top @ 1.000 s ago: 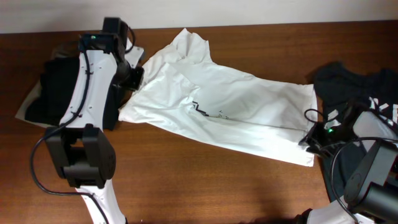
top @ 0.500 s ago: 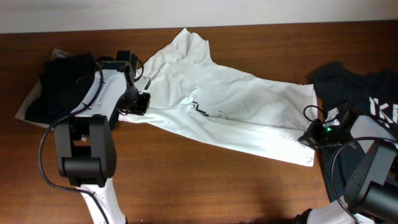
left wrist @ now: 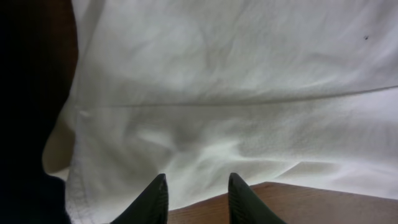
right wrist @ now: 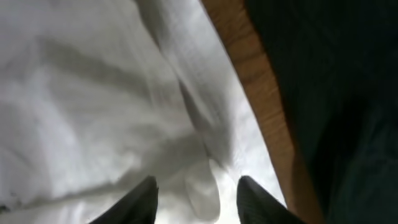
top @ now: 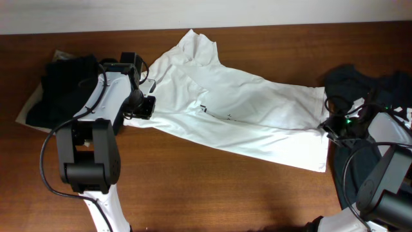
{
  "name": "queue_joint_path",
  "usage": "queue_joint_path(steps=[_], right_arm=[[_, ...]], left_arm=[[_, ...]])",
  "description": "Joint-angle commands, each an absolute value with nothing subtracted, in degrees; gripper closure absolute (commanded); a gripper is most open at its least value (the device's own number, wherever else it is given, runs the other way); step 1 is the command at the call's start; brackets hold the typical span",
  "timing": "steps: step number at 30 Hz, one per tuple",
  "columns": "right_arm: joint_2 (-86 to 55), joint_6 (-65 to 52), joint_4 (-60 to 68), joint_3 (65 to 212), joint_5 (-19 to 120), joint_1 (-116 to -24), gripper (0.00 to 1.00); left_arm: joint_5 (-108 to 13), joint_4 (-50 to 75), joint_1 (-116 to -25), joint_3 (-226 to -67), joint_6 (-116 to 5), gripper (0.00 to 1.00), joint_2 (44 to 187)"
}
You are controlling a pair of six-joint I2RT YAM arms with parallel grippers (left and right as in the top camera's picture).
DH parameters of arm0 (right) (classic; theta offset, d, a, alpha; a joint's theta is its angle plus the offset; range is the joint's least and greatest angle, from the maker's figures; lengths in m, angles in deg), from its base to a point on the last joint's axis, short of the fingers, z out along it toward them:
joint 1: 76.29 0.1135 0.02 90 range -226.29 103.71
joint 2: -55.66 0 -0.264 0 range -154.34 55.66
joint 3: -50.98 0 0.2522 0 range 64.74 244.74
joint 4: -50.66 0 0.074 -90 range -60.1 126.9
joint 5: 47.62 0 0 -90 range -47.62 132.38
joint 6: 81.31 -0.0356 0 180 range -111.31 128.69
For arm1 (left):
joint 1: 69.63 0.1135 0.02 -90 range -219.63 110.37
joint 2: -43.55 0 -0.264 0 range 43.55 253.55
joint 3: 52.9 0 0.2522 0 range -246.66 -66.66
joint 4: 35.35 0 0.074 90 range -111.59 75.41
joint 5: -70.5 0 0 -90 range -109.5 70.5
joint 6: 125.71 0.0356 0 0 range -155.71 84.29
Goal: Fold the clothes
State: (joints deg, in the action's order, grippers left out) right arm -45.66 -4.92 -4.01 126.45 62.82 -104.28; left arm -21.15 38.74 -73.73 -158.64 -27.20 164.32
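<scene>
Brown wooden table [top: 212, 193] under a pale wall [top: 257, 13]. The white T-shirt [top: 244, 109] sprawls rumpled across the middle, with a black pile [top: 61, 84] at the left end and a black shirt [top: 360, 80] at the right. My left gripper [left wrist: 196, 196] hangs with its fingers parted over the white hem. My right gripper [right wrist: 196, 196] is parted too, at the shirt's right edge.

Left hand [top: 147, 106] has lowered at the white T-shirt [top: 257, 109] edge. Right hand [top: 327, 124] has moved up the hem. Black lettering [top: 205, 109] is now partly folded under.
</scene>
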Motion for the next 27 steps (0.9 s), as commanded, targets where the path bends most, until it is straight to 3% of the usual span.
queue_joint_path(steps=[1,2,6,7,8,12,13,14,15,16,17,18,19,21,23,24,25,27], right_arm=[[-44.9,-0.1,-9.3,129.3,64.0,-104.4,0.73],[-45.0,-0.1,-11.4,128.9,64.1,-104.3,0.58],[-45.1,-4.0,-6.1,123.4,64.2,-102.4,0.53],[-45.1,-5.7,-4.3,122.9,64.3,-102.2,0.81],[-45.1,-5.9,-2.5,122.9,65.1,-102.2,0.96],[-45.1,-13.8,2.1,127.2,69.8,-104.4,0.96],[-45.1,-14.4,3.4,127.6,69.8,-104.7,0.91],[-45.1,-14.4,4.5,127.6,69.8,-104.8,0.8],[-45.1,-14.4,5.0,127.7,69.8,-105.0,0.8],[-45.1,-14.3,5.0,127.7,69.8,-105.4,0.55],[-45.1,-14.3,4.7,127.7,69.8,-105.7,0.43],[-45.1,-14.3,3.8,127.7,69.8,-106.2,0.39],[-45.0,-13.2,1.8,127.7,69.9,-107.1,0.39],[-44.9,-2.9,-9.1,127.8,70.1,-108.8,0.54],[-44.9,0.2,-19.5,127.7,65.2,-108.7,0.61],[-45.0,0.1,-24.3,127.5,61.0,-108.0,0.6],[-45.0,0.1,-26.9,126.6,58.2,-107.0,0.52],[-45.0,-1.7,-25.6,123.3,57.8,-105.7,0.49]], left_arm=[[-21.2,38.6,-73.5,-158.4,-27.7,0.67,164.7],[-21.2,38.6,-73.5,-158.4,-27.7,0.67,164.7],[-21.2,38.4,-73.5,-158.4,-27.7,0.66,164.7],[-21.2,38.5,-73.5,-158.4,-27.7,0.66,164.7],[-21.2,38.4,-73.5,-158.4,-27.7,0.66,164.7],[-21.2,38.4,-73.5,-158.4,-27.7,0.66,164.7],[-21.2,38.4,-73.5,-158.4,-27.7,0.66,164.7],[-21.2,38.4,-73.5,-158.4,-27.7,0.66,164.7],[-21.2,38.4,-73.5,-158.4,-27.7,0.66,164.7],[-21.2,38.4,-73.5,-158.4,-27.7,0.66,164.7],[-21.2,38.4,-73.5,-158.4,-27.7,0.66,164.7],[-21.2,38.4,-73.5,-158.4,-27.7,0.66,164.7],[-21.2,38.4,-73.5,-158.4,-27.7,0.66,164.7],[-21.2,38.8,-73.5,-158.4,-27.7,0.58,164.7],[-21.2,38.8,-73.5,-158.4,-27.5,0.55,164.7],[-21.2,38.8,-73.5,-158.4,-27.5,0.54,164.7],[-21.2,38.8,-73.5,-158.4,-27.5,0.54,164.7],[-21.2,38.8,-73.5,-158.4,-27.5,0.53,164.7]])
